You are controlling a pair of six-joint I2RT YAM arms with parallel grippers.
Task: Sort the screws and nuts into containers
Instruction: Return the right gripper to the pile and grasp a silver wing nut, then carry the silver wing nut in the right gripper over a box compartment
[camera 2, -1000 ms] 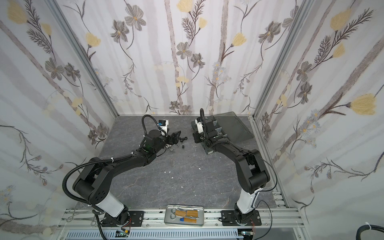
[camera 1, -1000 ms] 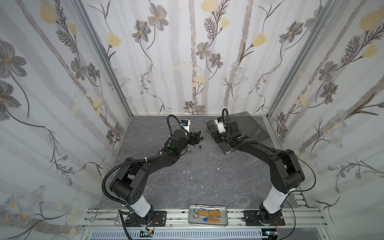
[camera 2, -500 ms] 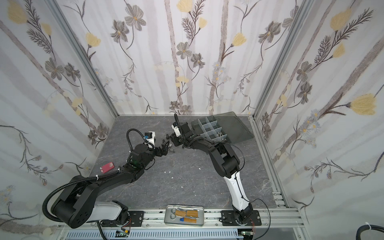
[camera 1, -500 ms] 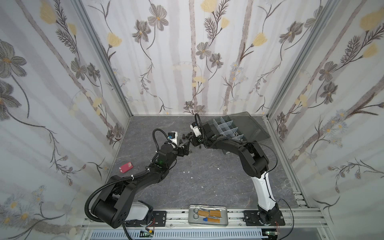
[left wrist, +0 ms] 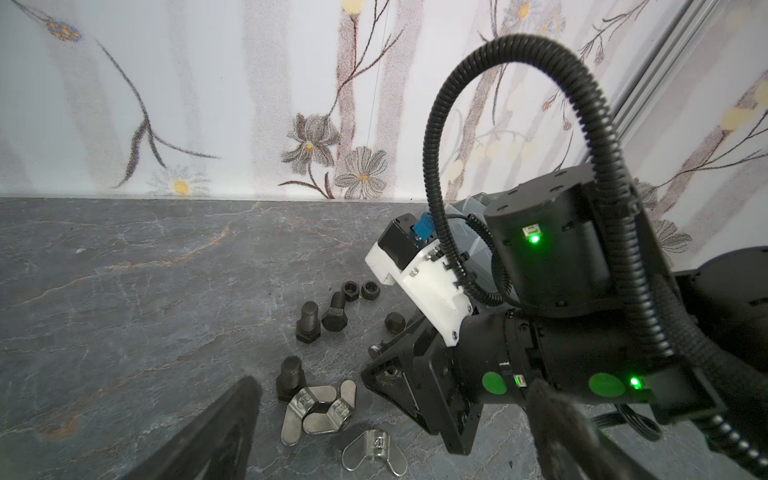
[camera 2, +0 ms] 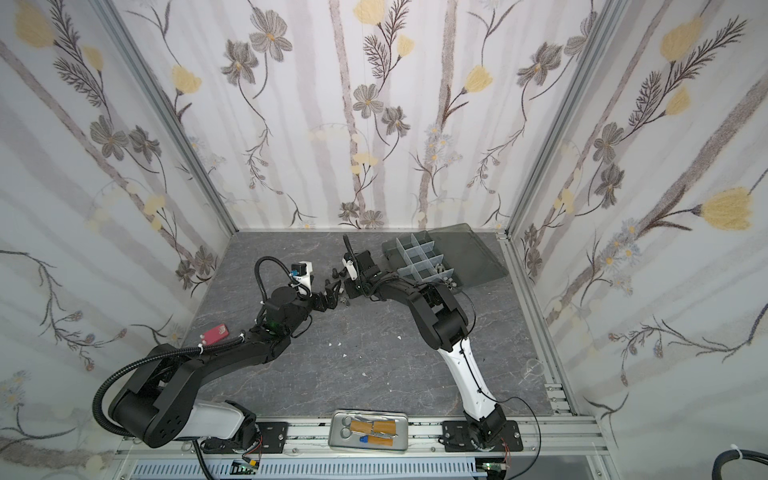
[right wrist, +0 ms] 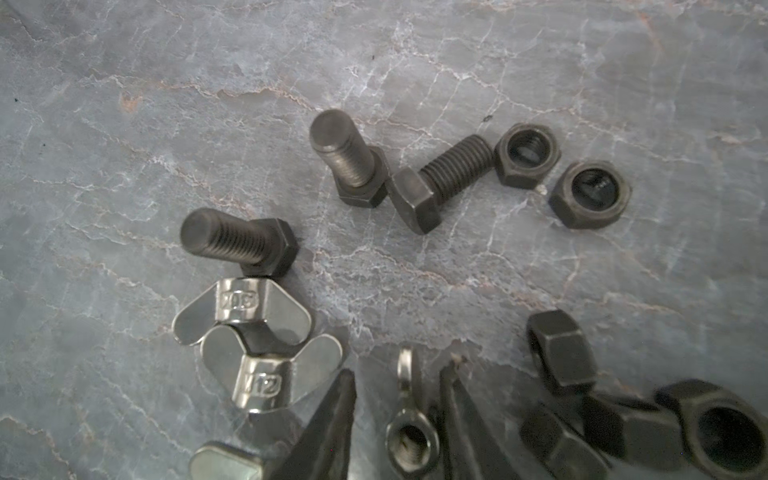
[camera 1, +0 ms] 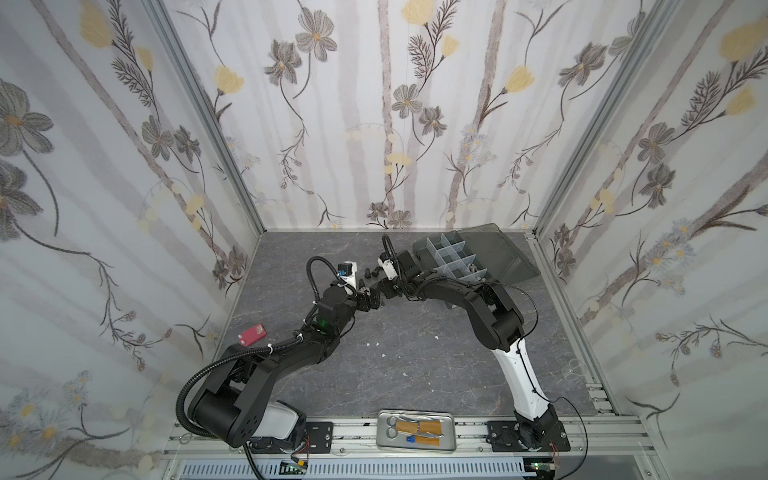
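Right wrist view shows the screws and nuts scattered on the open table top. Right tool stands around a wing nut; we cannot tell if it grips. Left tool is open. We judge them light, slippery: pinch flat sides.

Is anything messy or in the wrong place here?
Yes. The black bolts, black nuts and shiny wing nuts lie scattered on the table, not in the organizer box. Two wing nuts overlap. A small red thing lies near the left wall, and white specks dot the table.
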